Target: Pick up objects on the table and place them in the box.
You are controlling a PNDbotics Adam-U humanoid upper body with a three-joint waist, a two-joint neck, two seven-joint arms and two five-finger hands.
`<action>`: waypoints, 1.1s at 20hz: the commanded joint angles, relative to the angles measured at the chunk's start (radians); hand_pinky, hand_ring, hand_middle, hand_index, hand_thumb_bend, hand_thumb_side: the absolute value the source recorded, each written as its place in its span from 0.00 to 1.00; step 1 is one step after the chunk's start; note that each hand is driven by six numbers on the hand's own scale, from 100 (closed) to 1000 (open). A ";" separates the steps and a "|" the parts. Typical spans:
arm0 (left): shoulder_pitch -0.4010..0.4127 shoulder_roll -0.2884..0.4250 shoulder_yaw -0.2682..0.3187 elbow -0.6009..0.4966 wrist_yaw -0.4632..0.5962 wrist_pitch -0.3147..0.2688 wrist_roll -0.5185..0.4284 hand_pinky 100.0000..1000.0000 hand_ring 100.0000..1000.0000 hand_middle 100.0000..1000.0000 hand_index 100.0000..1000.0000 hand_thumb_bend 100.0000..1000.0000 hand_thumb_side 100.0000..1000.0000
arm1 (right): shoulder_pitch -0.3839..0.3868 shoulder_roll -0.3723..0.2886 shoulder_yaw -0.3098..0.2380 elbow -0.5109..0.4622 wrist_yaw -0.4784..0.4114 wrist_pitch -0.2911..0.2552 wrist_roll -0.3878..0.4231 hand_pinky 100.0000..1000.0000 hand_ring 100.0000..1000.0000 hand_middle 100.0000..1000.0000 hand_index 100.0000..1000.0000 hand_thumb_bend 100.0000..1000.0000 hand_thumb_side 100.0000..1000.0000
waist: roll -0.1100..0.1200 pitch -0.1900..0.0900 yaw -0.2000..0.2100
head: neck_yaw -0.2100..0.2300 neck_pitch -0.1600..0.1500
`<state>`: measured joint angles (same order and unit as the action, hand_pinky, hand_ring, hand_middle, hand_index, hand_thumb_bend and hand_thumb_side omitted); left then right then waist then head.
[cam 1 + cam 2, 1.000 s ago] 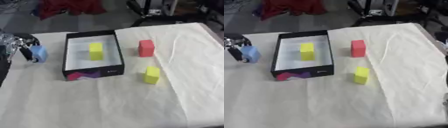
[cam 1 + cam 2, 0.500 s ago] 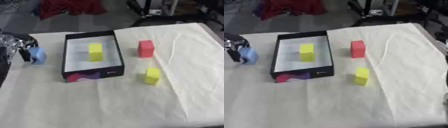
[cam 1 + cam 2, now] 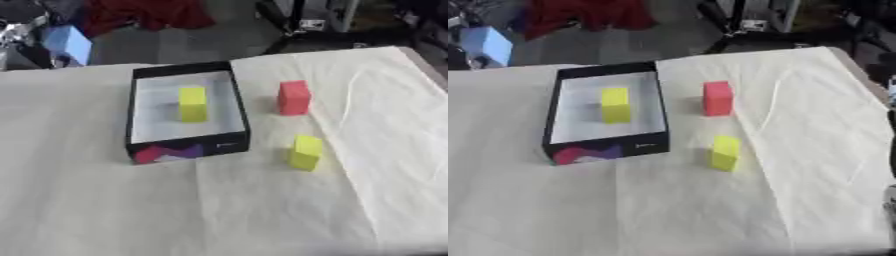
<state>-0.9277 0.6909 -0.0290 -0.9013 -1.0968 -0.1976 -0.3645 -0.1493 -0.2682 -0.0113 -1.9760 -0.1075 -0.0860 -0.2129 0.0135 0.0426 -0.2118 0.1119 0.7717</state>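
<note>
Where a second ago it sat low beside the box, the pale blue block [image 3: 70, 44] now rides higher at ten o'clock, grasped in the left hand [image 3: 24, 39]. Inside the black-walled, white-floored box [image 3: 234, 107] stands a yellow block [image 3: 192, 104]. At three o'clock of the box stands a red block [image 3: 294, 97]; at four o'clock another yellow block [image 3: 304, 152] rests on the creased cream cloth [image 3: 219, 210] covering the worktop.

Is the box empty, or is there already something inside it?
Not empty. One yellow block stands upright inside the box. The red block and another yellow block lie outside on the cloth.
</note>
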 commanded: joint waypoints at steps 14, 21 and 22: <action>-0.019 -0.183 -0.224 -0.139 0.028 -0.172 -0.208 0.78 0.57 0.53 0.68 0.48 0.24 | -0.015 -0.011 0.005 -0.015 -0.006 -0.001 0.013 0.75 0.65 0.59 0.82 0.00 0.45 | 0.002 -0.017 -0.037 | -0.008 -0.002; 0.011 -0.196 -0.236 -0.120 0.021 -0.199 -0.191 0.82 0.71 0.71 0.85 0.85 0.40 | -0.015 -0.009 0.004 -0.014 -0.006 -0.001 0.014 0.75 0.65 0.59 0.82 0.00 0.45 | 0.001 -0.016 -0.037 | -0.013 -0.002; 0.014 -0.190 -0.235 -0.132 0.028 -0.200 -0.189 0.83 0.73 0.73 0.87 0.91 0.44 | -0.015 -0.009 0.003 -0.013 -0.006 -0.001 0.013 0.75 0.65 0.59 0.82 0.00 0.45 | 0.001 -0.016 -0.037 | -0.013 -0.002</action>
<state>-0.8960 0.4745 -0.2670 -1.0131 -1.0751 -0.3917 -0.5567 -0.1505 -0.2681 -0.0053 -1.9756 -0.1109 -0.0867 -0.2024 0.0135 0.0426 -0.2480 0.1026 0.7718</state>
